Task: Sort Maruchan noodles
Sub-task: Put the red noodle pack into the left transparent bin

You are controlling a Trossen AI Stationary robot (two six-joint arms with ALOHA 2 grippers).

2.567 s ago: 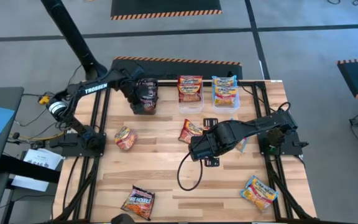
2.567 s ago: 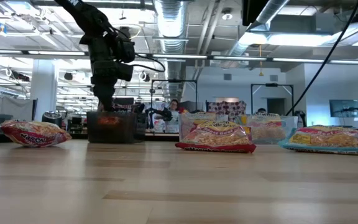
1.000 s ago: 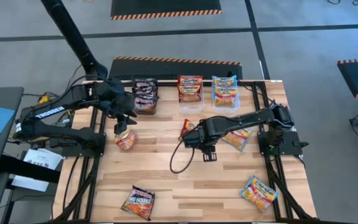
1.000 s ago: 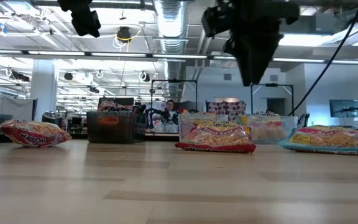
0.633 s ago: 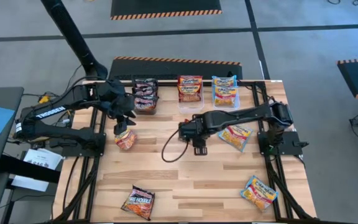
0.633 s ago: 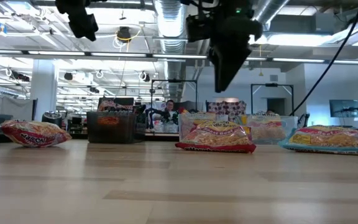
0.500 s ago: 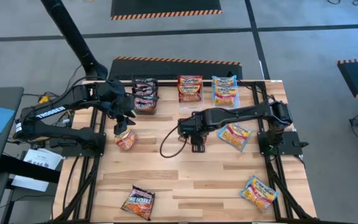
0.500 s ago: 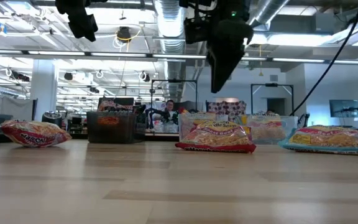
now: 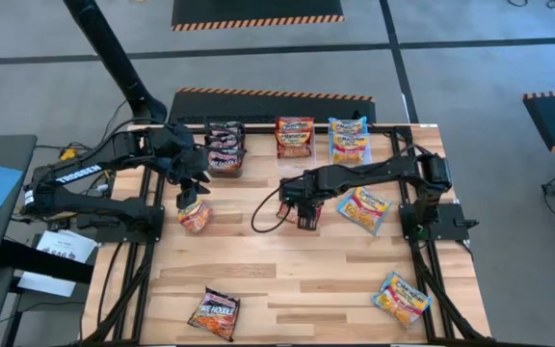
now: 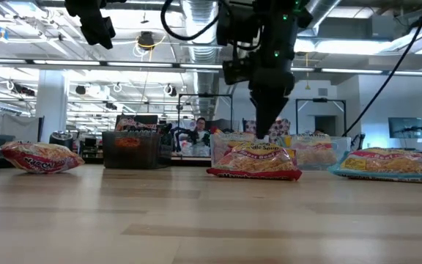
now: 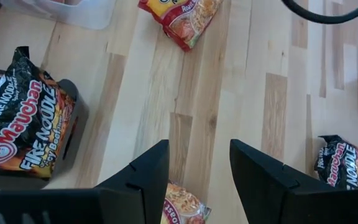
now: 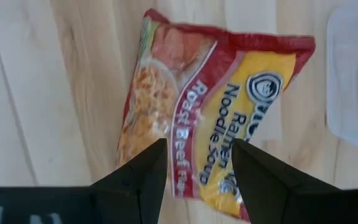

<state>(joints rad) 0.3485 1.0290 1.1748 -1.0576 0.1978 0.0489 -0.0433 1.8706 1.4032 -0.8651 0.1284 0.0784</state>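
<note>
The right hand [image 9: 298,207] is held with its fingers apart directly over the red packet [image 12: 210,112], just below the centre of the high view; nothing is gripped. The left hand [image 9: 189,185] is likewise open and empty, hovering at centre left above another red packet [image 9: 194,216].

The counter [image 9: 287,280] is seen first, then the black bin [image 9: 224,149] and the clear bins [image 9: 295,145] along its upper edge, already holding sorted packets. Loose packets remain: a blue one [image 9: 364,209] right of centre, another [image 9: 402,296] at lower right, a dark one [image 9: 214,312] at lower left.

The red packet lies flat, its length running between the right fingers. It is judged light, crinkly and slippery, with a brittle noodle block inside. It would best be pinched across its narrow width, near the middle, gently.
</note>
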